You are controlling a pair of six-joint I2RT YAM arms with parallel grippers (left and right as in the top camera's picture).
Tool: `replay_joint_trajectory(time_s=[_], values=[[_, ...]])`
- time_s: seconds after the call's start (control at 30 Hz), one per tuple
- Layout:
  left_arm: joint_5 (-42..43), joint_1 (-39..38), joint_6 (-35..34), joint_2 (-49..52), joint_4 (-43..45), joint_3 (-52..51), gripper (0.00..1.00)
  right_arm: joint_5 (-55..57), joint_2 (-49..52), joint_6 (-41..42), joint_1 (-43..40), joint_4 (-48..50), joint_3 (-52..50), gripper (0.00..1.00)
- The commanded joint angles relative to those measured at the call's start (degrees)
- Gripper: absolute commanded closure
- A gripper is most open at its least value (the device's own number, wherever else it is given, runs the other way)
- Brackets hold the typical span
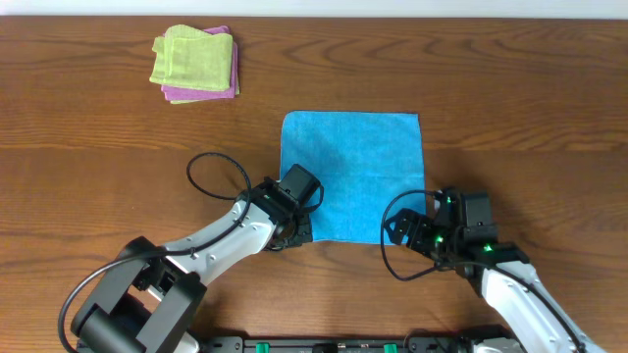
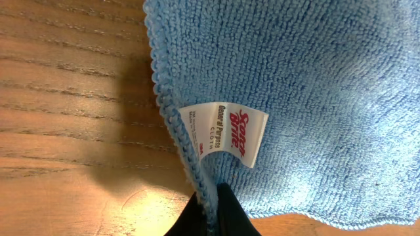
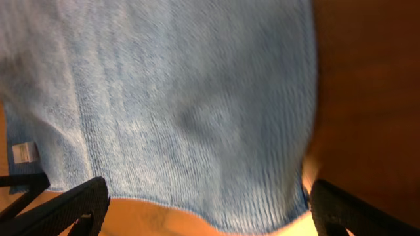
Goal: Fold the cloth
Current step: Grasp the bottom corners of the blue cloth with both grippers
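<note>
The cloth (image 1: 353, 172) lies flat and open on the wooden worktop (image 1: 510, 78), one layer only, not yet folded. My two hands are both at the edge of the cloth that is nearest to me.

My left hand (image 2: 209, 215) is at the near left corner of the cloth. Its two black fingers (image 2: 230, 213) are clenched on the hem, and the blue edge is pinched between them. Just beside this grip a small white label (image 2: 226, 134) with red and black print is sewn to the hem and lies on the cloth.

My right hand (image 3: 207, 191) is at the near right corner of the cloth. It is released: the fingers stand far apart and nothing is between them but the near edge of the cloth. The wrist view is blurred, so I cannot tell whether the fingers touch the cloth or the worktop.

Well apart from the cloth, beyond its far left corner, a folded green cloth (image 1: 191, 54) rests on a folded pink cloth (image 1: 201, 95).
</note>
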Motion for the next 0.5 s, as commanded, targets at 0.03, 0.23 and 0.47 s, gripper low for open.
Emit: replay_joint_trajectory(time_s=[0.03,0.23,0.47], values=[[-1.3,-0.2,-0.2,1.0,-0.2,-0.8,0.94,3.6,0.2,7.2,0.0,-6.8,-5.2,0.01],[-1.7,-0.2,-0.2,1.0,-0.2,-0.8,0.94,2.0,-8.7,19.2,0.4,-10.8,-5.0,0.01],[-2.6,-0.2,0.0,1.0,-0.2,-0.8,0.94,3.0,-7.5,32.3,5.7,5.9,-8.0,0.01]])
